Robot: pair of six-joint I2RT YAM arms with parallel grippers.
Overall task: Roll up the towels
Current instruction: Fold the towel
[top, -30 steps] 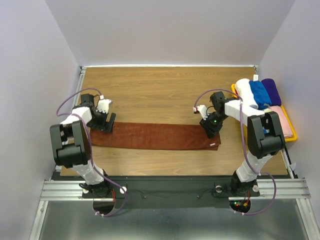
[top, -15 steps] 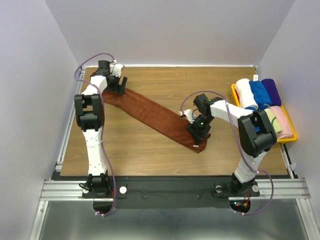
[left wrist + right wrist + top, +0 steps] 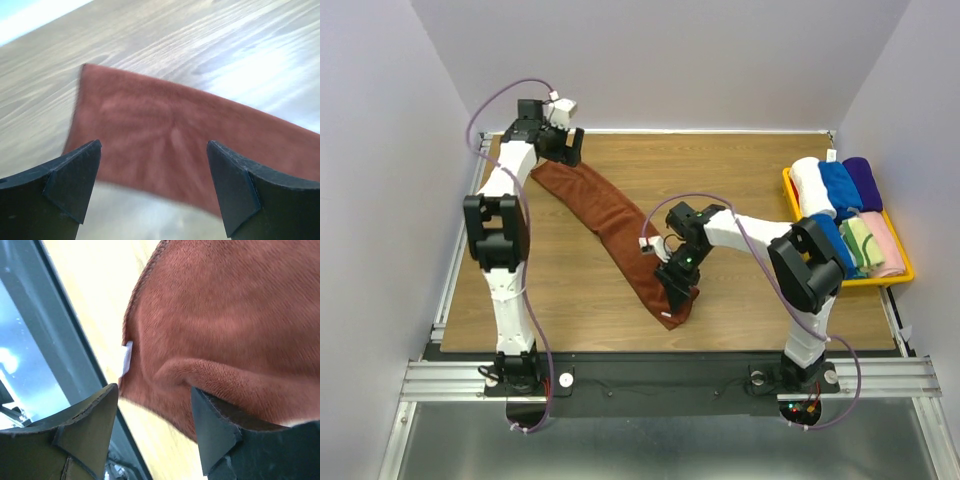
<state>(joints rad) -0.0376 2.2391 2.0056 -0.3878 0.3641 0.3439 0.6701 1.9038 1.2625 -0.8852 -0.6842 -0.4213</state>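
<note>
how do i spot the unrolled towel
Look at the wooden table, left of the yellow tray. A long rust-brown towel lies diagonally from the far left corner towards the near middle. Unlike the tray's rolled towels, it is spread out.

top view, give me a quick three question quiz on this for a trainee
1. True or false: the rust-brown towel is already rolled.
2. Where do the rolled towels sit? A) in the yellow tray B) in a blue bin C) in a wire basket
3. Which gripper is at the towel's far end?
Key: 1 false, it lies flat in a diagonal strip. 2 A. 3 the left gripper, jaws open.
</note>
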